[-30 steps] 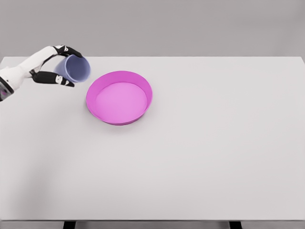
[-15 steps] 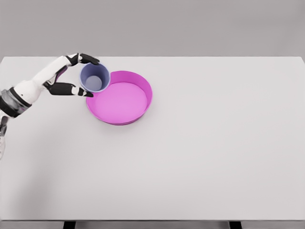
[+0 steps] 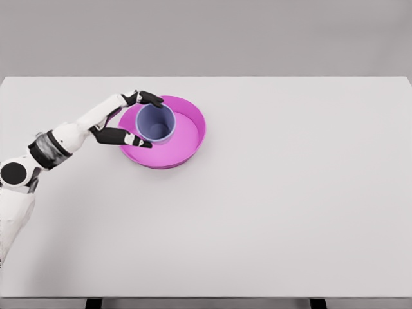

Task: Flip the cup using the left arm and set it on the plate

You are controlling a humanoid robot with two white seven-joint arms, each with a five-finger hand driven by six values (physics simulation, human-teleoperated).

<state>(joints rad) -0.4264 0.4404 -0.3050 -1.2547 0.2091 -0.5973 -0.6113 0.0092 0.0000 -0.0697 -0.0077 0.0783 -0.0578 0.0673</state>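
Lavender plastic, the cup (image 3: 156,123) sits mouth-up over the pink plate (image 3: 190,138), our left hand (image 3: 122,119) fingers (image 3: 149,98) pinching its wall. We judge it light, rigid, slippery; grip the sides.

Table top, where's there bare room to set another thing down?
The table is bare right of the pink plate and along its near edge. It is crowded only at upper left, where the left hand holds the blue cup over the plate.

one head view looks steeply down from behind the table (image 3: 270,219), well above it.
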